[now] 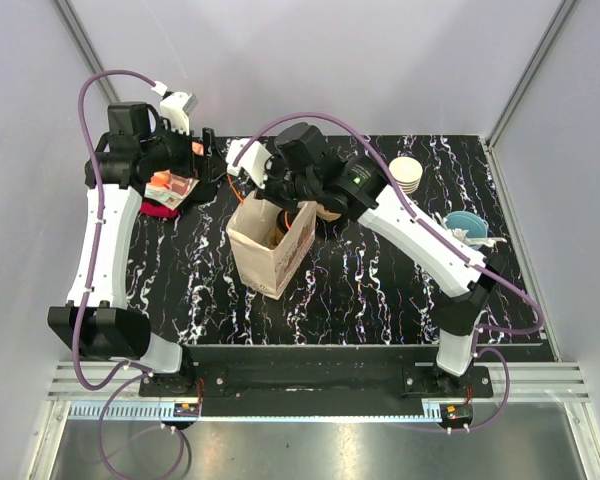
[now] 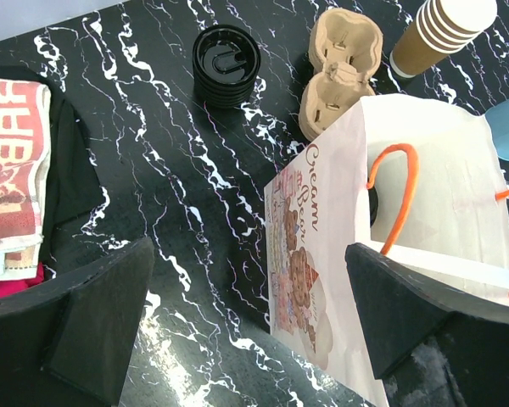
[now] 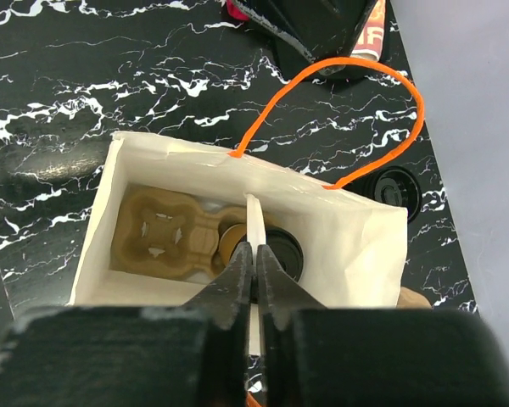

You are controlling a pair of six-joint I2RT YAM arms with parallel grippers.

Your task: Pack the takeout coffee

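Right wrist view: my right gripper (image 3: 254, 270) is pinched tight on a thin white strip (image 3: 253, 222), probably the paper bag (image 3: 356, 246) wall, though I can't be sure. The takeout coffee (image 3: 283, 254) sits just beyond my fingertips, inside the bag, in the tray (image 3: 157, 237). I'd keep the bag steady and upright. The arm reaches across with the wrist pointing down. My left gripper (image 2: 250, 331) gapes wide, empty.

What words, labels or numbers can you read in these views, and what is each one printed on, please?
"Cream": script lettering on the printed side of the paper bag.
Second script line beside it: seems to begin "Be", the rest is not certain.
Red block letters on the red-and-white packet: sideways and cut off, unreadable.
Black lids: only an embossed mark, no words.
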